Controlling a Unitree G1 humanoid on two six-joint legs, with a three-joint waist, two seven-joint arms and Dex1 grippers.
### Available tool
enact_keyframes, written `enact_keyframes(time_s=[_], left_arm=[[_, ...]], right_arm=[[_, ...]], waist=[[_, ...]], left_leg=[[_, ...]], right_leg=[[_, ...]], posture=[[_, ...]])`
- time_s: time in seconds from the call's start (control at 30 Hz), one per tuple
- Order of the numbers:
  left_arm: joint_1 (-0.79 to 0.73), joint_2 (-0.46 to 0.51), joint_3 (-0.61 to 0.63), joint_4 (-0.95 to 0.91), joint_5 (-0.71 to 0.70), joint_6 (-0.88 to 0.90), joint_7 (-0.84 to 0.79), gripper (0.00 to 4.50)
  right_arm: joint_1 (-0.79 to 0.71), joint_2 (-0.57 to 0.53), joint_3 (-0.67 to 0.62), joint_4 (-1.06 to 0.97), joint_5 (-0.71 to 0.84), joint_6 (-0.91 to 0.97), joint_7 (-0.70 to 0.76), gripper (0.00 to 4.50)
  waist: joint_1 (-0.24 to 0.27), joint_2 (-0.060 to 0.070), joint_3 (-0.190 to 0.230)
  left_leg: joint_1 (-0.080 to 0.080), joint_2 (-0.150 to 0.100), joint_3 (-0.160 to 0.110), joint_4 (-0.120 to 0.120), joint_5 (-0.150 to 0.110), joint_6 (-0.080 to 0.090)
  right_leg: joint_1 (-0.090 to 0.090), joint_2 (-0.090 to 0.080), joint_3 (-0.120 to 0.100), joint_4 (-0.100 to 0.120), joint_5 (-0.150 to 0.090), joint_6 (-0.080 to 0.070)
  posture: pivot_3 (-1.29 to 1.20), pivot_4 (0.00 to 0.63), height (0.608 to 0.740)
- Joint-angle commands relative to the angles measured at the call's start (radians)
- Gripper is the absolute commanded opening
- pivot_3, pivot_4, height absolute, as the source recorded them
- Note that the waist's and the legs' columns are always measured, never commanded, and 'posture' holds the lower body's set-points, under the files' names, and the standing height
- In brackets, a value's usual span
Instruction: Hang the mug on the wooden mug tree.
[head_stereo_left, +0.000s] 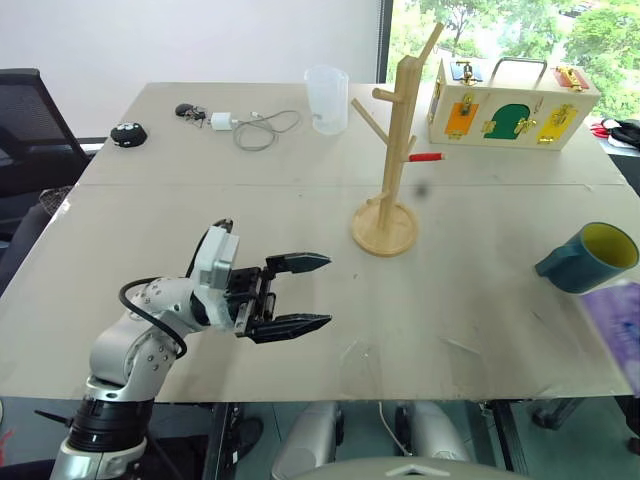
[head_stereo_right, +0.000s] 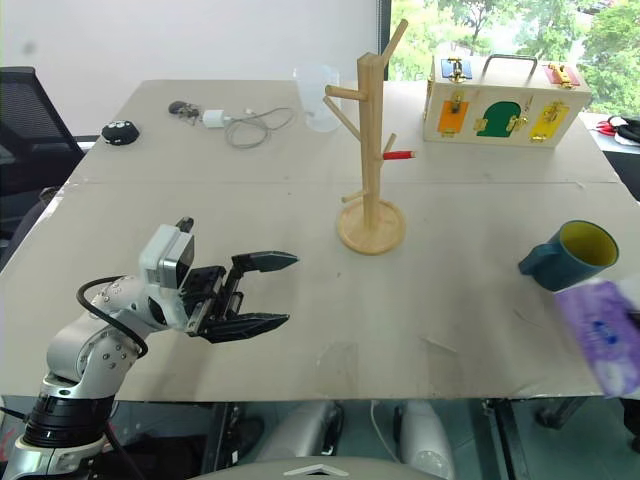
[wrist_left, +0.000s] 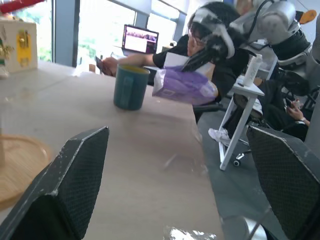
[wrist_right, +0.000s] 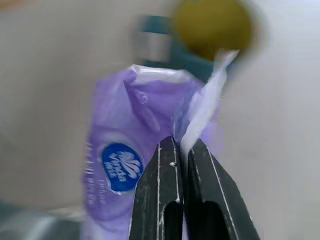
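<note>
**One mug standing, one tree bare, one purple packet in the air**

On the pale tabletop (head_stereo_left: 300, 330) stands a single teal-blue ceramic mug with a yellow inside (head_stereo_left: 588, 257), upright near the right edge and well apart from the one light-wood mug tree on its round disc base (head_stereo_left: 392, 160). I count several angled pegs on the tree, one of them red-tipped, and none of them carries anything.

Two grippers are at work. The left gripper (head_stereo_left: 298, 293) hangs low over the near left part of the table, pointing toward the tree, its two black fingers (head_stereo_left: 290, 325) spread apart around nothing. The right gripper (wrist_right: 186, 150) has its fingers pressed together on the white flap of one soft purple plastic packet with a blue round logo (wrist_right: 135, 150), which dangles just beside the mug.

Farther back sit one clear plastic cup (head_stereo_left: 327, 98), one wooden box with coloured doors (head_stereo_left: 510, 105), and one white charger with cable (head_stereo_left: 245, 125).
</note>
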Motion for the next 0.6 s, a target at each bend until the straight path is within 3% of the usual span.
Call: enact_keyframes(time_s=[0.03, 0.13, 0.23, 0.33, 0.47, 0.6], left_arm=[[-0.025, -0.014, -0.012, -0.02, 0.0, -0.002, -0.002, 4.5], [-0.033, -0.019, -0.011, -0.021, 0.002, -0.003, 0.01, 4.5], [-0.033, -0.019, -0.01, -0.025, 0.007, -0.007, 0.016, 4.5], [-0.031, -0.02, -0.007, -0.04, 0.007, -0.005, 0.03, 4.5], [-0.016, -0.017, 0.004, -0.065, -0.006, 0.003, 0.043, 4.5], [-0.011, -0.012, 0.019, -0.074, -0.025, 0.015, 0.051, 4.5]], right_arm=[[-0.127, -0.041, 0.161, 0.181, -0.122, -0.163, -0.157, 0.04], [-0.29, -0.043, 0.334, 0.341, -0.214, -0.293, -0.288, 0.04], [-0.425, -0.036, 0.496, 0.492, -0.266, -0.405, -0.326, 0.04], [-0.464, -0.059, 0.586, 0.577, -0.289, -0.455, -0.299, 0.04], [-0.4, -0.101, 0.555, 0.538, -0.303, -0.484, -0.257, 1.9], [-0.266, -0.107, 0.32, 0.279, -0.175, -0.315, -0.115, 3.81]], waist=[[-0.013, -0.002, -0.001], [-0.029, -0.001, 0.0], [-0.029, 0.001, 0.0], [-0.022, 0.001, 0.0], [-0.005, 0.002, 0.001], [0.003, 0.005, 0.002]], left_leg=[[0.001, 0.0, 0.001, 0.0, 0.001, -0.001], [0.001, 0.001, 0.001, 0.0, 0.001, -0.002], [0.002, 0.001, 0.002, 0.0, 0.001, -0.002], [0.0, 0.001, 0.001, -0.001, 0.001, -0.003], [-0.004, 0.0, -0.001, -0.001, 0.001, -0.002], [-0.004, 0.0, -0.001, -0.001, 0.001, -0.002]], right_leg=[[0.0, 0.0, 0.001, 0.0, 0.0, 0.0], [0.001, 0.0, 0.001, 0.0, 0.0, 0.0], [0.0, 0.0, 0.003, 0.001, 0.0, 0.0], [-0.002, 0.0, 0.003, 0.0, 0.0, 0.0], [-0.004, -0.001, 0.003, -0.002, 0.0, 0.0], [-0.004, -0.001, 0.003, -0.002, 0.0, 0.0]], posture=[[0.0, 0.15, 0.74], [0.0, 0.15, 0.74], [0.0, 0.15, 0.74], [0.0, 0.15, 0.74], [0.0, 0.15, 0.74], [0.0, 0.15, 0.74]])
